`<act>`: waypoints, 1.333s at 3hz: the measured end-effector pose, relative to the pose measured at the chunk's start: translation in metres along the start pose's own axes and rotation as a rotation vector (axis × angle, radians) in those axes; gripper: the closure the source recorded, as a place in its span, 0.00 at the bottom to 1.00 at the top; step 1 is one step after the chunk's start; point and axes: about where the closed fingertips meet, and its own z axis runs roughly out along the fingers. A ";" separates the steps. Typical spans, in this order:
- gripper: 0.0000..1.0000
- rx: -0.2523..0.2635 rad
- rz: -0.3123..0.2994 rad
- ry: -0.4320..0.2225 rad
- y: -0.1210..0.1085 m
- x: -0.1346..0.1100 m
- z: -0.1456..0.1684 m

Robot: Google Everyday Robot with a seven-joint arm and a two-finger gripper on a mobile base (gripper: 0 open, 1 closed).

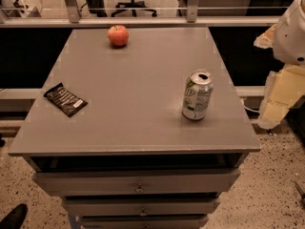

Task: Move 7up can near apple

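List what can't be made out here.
Camera view:
The gripper, at the right edge beside the table, is partly cut off by the frame.
The 7up can: label print too small to read.
The black snack packet: brand too small.
The lower drawers: cut off by the bottom edge.

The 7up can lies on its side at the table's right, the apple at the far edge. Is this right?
Not quite: in the camera view the 7up can stands upright, not on its side; the rest holds. The gripper hangs beyond the right edge of the table, apart from the can.
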 end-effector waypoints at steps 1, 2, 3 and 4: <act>0.00 0.000 0.000 0.000 0.000 0.000 0.000; 0.00 0.013 0.006 -0.063 -0.007 0.001 0.002; 0.00 0.018 0.033 -0.230 -0.027 0.008 0.029; 0.00 0.009 0.042 -0.452 -0.050 -0.012 0.060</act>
